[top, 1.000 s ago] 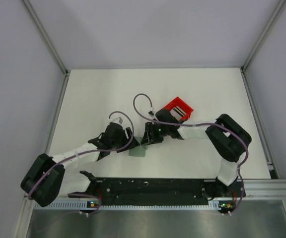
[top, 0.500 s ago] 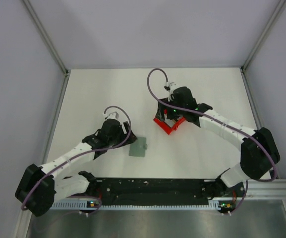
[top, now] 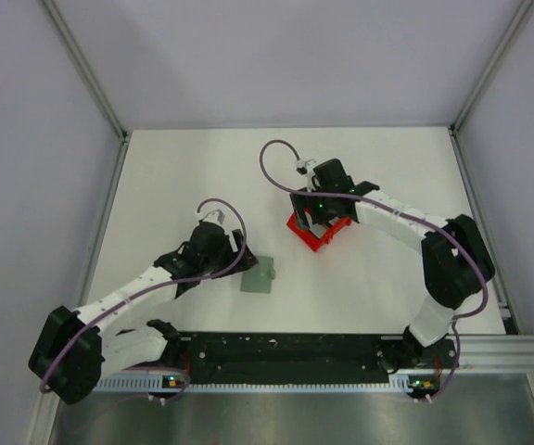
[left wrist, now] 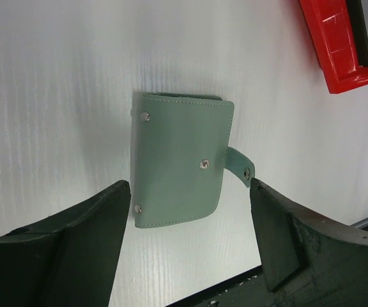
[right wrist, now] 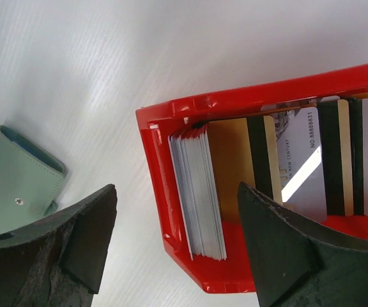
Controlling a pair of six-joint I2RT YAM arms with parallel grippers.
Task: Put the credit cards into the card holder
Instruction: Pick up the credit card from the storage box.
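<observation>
Right gripper (right wrist: 177, 240), jaws apart, is hovering over tan and silver credit cards (right wrist: 292, 160) crammed in a red plastic bin (right wrist: 171, 115) mid-worktop, likely risking pinching several at once. Left gripper (left wrist: 190, 236), also apart, is hanging over the closed grey-green folding card holder (left wrist: 177, 166) nearer the front edge.

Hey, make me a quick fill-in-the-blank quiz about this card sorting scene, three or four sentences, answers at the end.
1. The credit cards sit inside the ___ bin.
2. The card holder lies outside the bin, folded ___.
3. Of the left gripper and right gripper, the one above the bin is the ___.
4. Both have their jaws ___, holding nothing.

Missing words: red; shut; right; open
</observation>
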